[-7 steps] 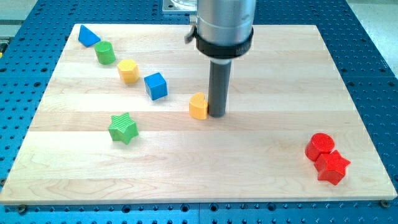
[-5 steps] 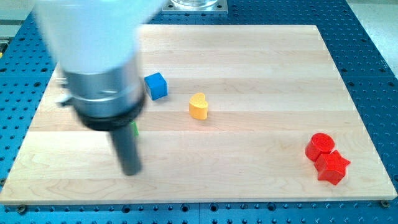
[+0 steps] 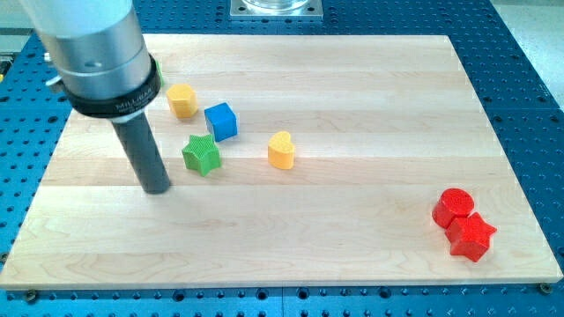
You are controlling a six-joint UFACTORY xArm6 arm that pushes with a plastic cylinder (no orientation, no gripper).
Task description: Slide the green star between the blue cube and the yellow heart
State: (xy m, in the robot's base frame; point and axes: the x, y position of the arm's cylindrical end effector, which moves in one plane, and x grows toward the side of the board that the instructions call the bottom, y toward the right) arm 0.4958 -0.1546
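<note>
Where the arm looms point(image 3: 97, 53), blocks hide.

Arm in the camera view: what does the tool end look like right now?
A fat silver-grey cylinder ends in a black collar carrying small white lettering, too small to read. Below it hangs a straight, dark grey rod; my tip is its blunt lower end. No cables show.
</note>
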